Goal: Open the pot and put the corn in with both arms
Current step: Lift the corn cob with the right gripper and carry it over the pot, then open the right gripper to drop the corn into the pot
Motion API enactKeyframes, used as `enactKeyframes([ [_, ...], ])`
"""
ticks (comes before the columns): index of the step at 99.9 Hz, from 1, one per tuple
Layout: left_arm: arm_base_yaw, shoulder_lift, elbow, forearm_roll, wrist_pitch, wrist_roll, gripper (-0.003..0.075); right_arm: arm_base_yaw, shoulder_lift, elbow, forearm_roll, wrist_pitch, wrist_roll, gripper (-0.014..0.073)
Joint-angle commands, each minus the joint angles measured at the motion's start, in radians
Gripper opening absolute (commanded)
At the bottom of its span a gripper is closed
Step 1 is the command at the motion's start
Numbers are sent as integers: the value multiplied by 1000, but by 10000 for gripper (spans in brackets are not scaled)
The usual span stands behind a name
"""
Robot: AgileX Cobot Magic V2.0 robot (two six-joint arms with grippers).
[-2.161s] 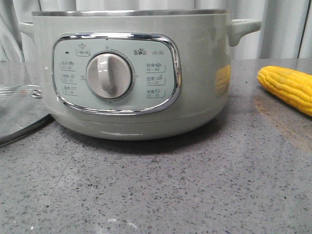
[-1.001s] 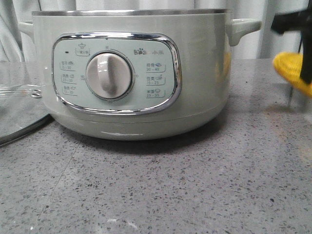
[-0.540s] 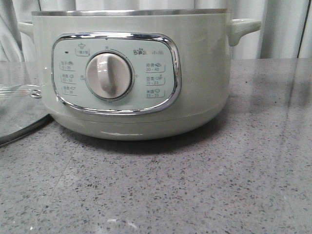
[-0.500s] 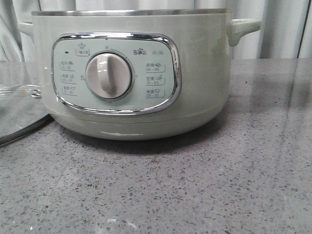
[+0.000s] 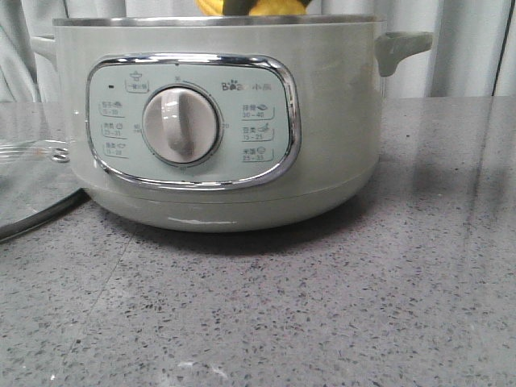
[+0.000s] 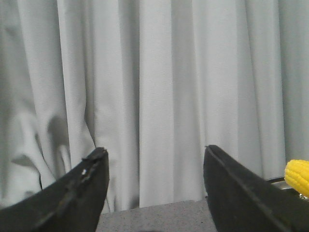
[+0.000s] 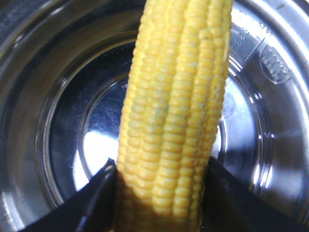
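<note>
The pale-green pot (image 5: pixel 218 121) stands open in the middle of the front view, dial and chrome panel facing me. The yellow corn (image 7: pixel 176 111) is clamped between the fingers of my right gripper (image 7: pixel 161 181) and hangs over the pot's shiny steel inside (image 7: pixel 72 130). In the front view only a bit of corn (image 5: pixel 274 6) and a dark gripper part show above the steel rim. My left gripper (image 6: pixel 154 159) is open and empty, raised, facing the curtain. A tip of the corn (image 6: pixel 298 176) shows at the edge of the left wrist view.
The clear glass lid (image 5: pixel 28 193) with a metal rim lies on the grey stone table (image 5: pixel 322 306) left of the pot. Pale curtains (image 5: pixel 459 56) hang behind the table.
The corn lay on the table right of the pot; the right gripper took it, lifted it out of view, and now holds it over the pot's opening.
</note>
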Motion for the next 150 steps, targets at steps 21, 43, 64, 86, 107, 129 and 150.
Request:
enactKeyframes([
  [21, -7, -3, -29, -4, -79, -9, 408, 0, -47, -34, 2, -44, -12, 355],
  [43, -7, -3, -29, -4, -79, -9, 408, 0, -49, -34, 2, -40, -12, 354],
  [64, -7, -3, -29, -4, -79, -9, 388, 0, -109, -34, -53, -59, -12, 94],
  [86, -7, -3, -29, -8, -71, -9, 107, 0, -233, -32, -111, -92, -12, -62],
  [107, -7, -5, -29, -10, -65, -16, -20, 0, -366, -20, -152, -207, -12, -62],
  [129, -7, -76, -29, -10, 72, -79, -20, 0, -580, 218, -202, -449, -12, -62],
  [150, -7, -193, -8, -8, 209, -87, -20, -3, -845, 581, -288, -661, -12, -62],
])
